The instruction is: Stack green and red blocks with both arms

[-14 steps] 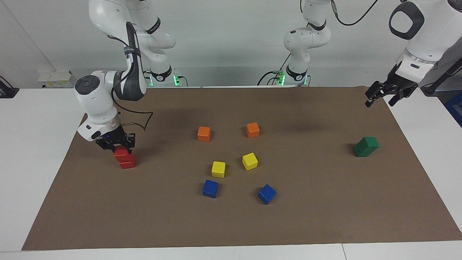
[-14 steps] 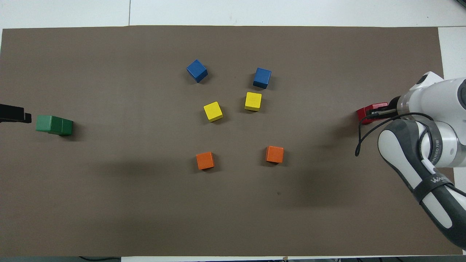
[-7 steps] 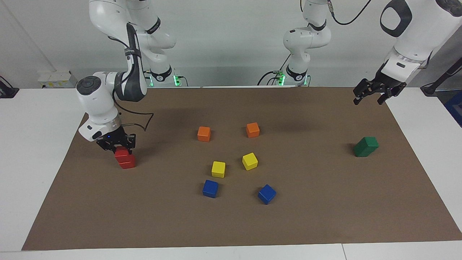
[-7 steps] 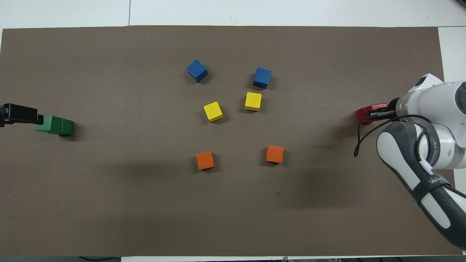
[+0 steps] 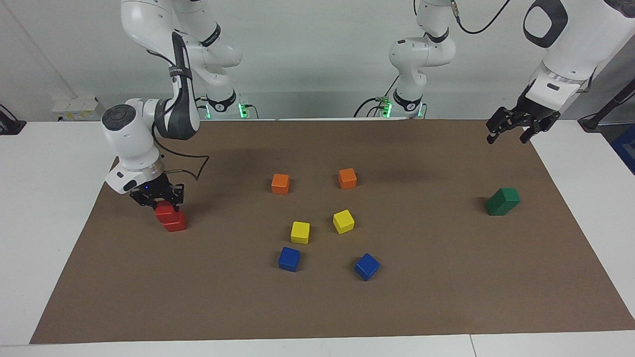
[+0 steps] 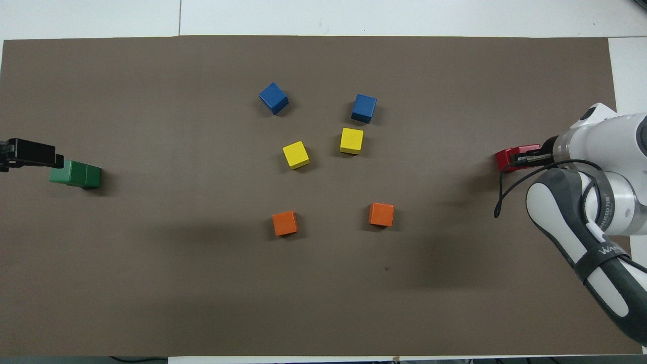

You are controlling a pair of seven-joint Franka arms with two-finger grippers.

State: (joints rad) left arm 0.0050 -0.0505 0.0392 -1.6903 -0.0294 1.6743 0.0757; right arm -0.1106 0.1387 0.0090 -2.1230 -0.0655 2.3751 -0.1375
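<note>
Two red blocks sit at the right arm's end of the mat. The lower red block [image 5: 175,222] rests on the mat, and the upper red block [image 5: 164,212] [image 6: 509,157] sits on it, offset toward the robots. My right gripper [image 5: 158,199] [image 6: 528,157] is shut on the upper one. At the left arm's end, the two green blocks [image 5: 503,201] [image 6: 76,174] stand as one stack with nothing touching them. My left gripper [image 5: 513,132] [image 6: 31,153] hangs open and empty, high over the mat beside that stack.
Two orange cubes [image 5: 280,183] [image 5: 347,178], two yellow cubes [image 5: 300,232] [image 5: 343,221] and two blue cubes [image 5: 289,259] [image 5: 366,266] lie in the middle of the brown mat [image 5: 446,297]. White table surrounds the mat.
The left gripper has risen and drifted a little toward the mat's middle, still open. The right gripper has nudged the upper red block slightly toward its own end, still shut on it.
</note>
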